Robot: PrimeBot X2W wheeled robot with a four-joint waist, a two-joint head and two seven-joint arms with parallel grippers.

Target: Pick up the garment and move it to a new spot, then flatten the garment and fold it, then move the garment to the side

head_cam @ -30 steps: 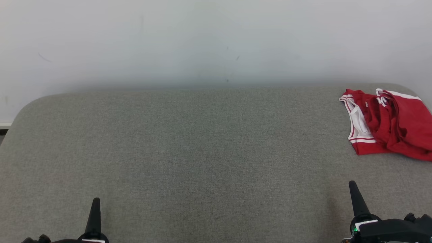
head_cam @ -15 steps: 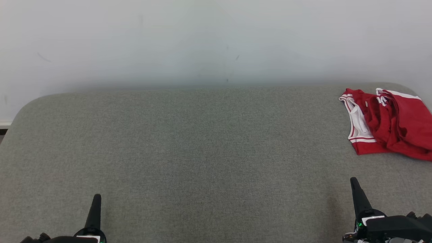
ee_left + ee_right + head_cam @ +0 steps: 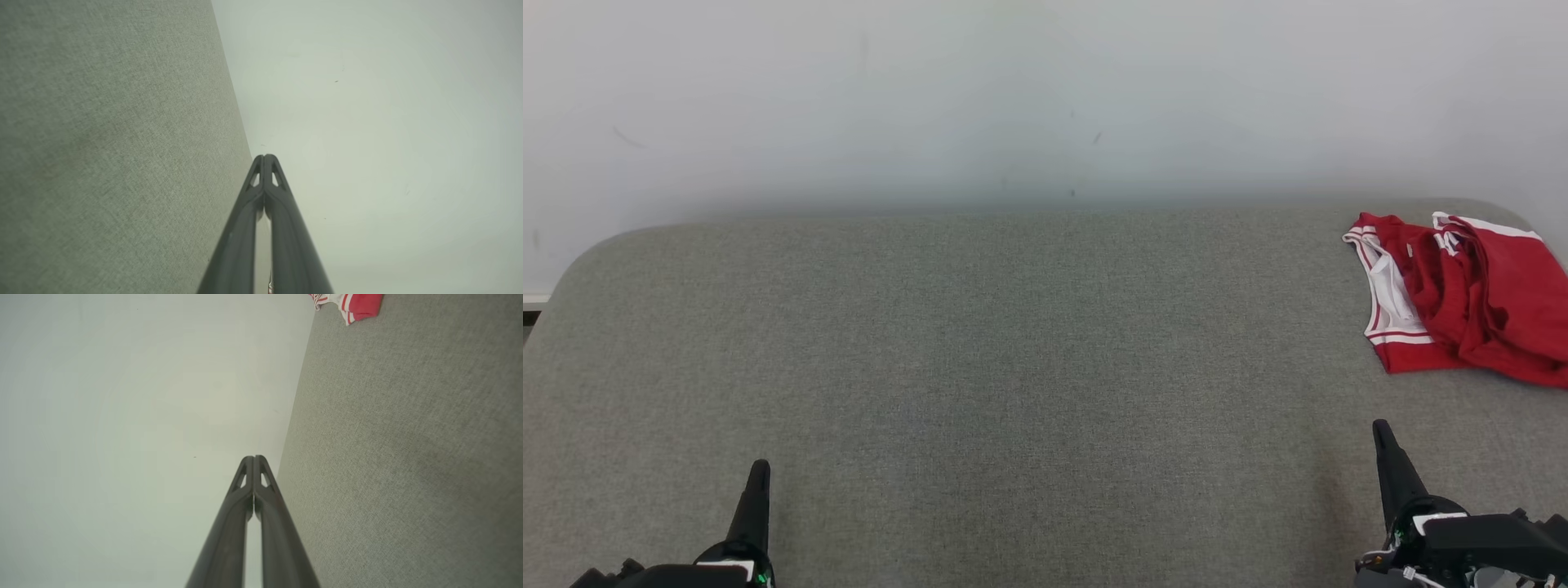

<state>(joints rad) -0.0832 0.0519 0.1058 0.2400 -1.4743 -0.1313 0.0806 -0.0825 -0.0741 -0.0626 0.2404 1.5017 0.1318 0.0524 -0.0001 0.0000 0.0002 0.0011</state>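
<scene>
A crumpled red garment with white trim lies at the far right of the grey fabric surface, running past the frame's right edge. Its corner shows at the top of the right wrist view. My right gripper stands shut near the front right, well short of the garment, its tips touching. My left gripper is shut at the front left, far from the garment, tips together. Neither holds anything.
A pale wall rises right behind the grey surface's far edge. The surface has rounded far corners, and a strip of floor edge shows at the far left.
Both grippers have crept a little farther forward over the surface, still shut. The garment lies as before.
</scene>
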